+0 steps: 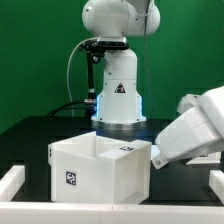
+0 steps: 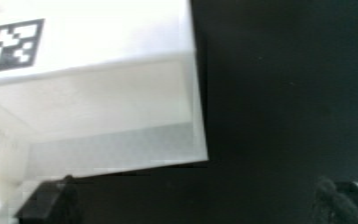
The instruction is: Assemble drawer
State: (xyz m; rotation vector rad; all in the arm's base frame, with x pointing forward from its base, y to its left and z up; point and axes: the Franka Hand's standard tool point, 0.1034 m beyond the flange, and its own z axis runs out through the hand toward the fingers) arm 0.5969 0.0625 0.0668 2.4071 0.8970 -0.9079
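The small shallow drawer shows partly behind my hand, at the exterior view's right. The large tall white box with a tag marker on its front stands in the middle of the black table. It also shows in the wrist view, with a tag on its face. My gripper is open and empty, with its dark fingertips wide apart over the black table, just beside the box's edge. In the exterior view my white hand hangs at the box's right side, and its fingers are hidden there.
The arm's white base stands behind the box. Low white strips lie at the exterior view's left, along the front and at the right. A green wall is behind.
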